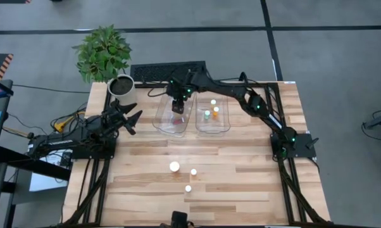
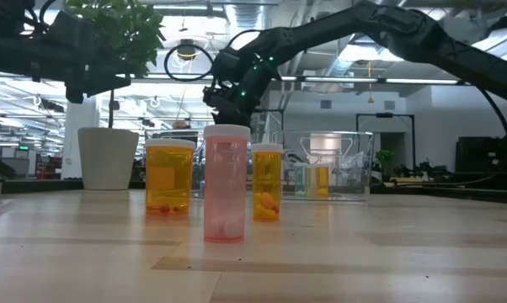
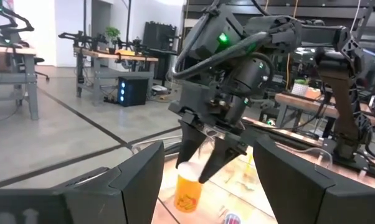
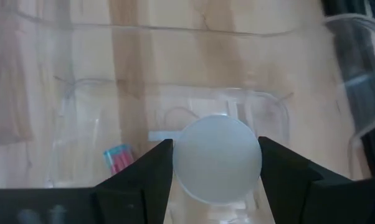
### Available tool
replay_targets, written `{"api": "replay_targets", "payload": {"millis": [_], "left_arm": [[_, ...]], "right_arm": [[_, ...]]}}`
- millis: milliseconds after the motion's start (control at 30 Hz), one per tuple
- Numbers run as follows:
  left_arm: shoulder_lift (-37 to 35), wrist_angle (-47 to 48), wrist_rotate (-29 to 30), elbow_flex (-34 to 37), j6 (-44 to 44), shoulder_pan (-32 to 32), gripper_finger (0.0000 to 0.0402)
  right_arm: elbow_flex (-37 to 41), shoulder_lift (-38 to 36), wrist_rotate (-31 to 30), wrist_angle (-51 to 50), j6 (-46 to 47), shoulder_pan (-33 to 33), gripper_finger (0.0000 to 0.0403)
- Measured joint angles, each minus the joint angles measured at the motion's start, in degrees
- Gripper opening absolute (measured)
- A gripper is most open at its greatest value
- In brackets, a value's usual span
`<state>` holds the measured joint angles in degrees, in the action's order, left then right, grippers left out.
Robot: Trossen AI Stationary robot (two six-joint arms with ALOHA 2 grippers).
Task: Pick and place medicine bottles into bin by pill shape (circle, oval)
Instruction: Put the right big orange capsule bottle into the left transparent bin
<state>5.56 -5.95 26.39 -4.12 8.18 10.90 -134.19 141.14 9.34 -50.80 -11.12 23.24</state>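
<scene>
R gripper hangs over the left-hand clear plastic bin at the far side of the pale wooden slat table. Its two dark fingers pinch an orange translucent medicine bottle w/ white round cap by the cap. Wrist view shows the cap filling the gap btwn the fingers, both touching it, w/ bin floor below. Bottle hangs upright above the bin, not touching its floor as far as the L wrist view shows. A small pink-and-blue item lies on that bin's floor; too blurred to say what it is, poss. a bottle on its side.

Second clear plastic bin, just beside the first to the right, holds three small bottles upright: one green-bodied, one orange, one w/ only the white cap showing.

Three more white-capped bottles stand on the near middle of the table, apart from each other: a wide orange one, a tall pink-tinted one, a narrow orange one.

L gripper waits over the table's left edge, jaws spread wide, nothing btwn them, near the white plant pot w/ green leafy plant.
</scene>
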Motion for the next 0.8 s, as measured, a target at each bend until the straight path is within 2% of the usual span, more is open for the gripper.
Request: {"api": "replay_targets", "payload": {"millis": [800], "left_arm": [[0.0, 0.0, -0.1, 0.0, -0.1, 0.0, 0.0240]], "right_arm": [[0.0, 2.6, 0.7, 0.2, 1.6, 1.7, 0.0226]]}}
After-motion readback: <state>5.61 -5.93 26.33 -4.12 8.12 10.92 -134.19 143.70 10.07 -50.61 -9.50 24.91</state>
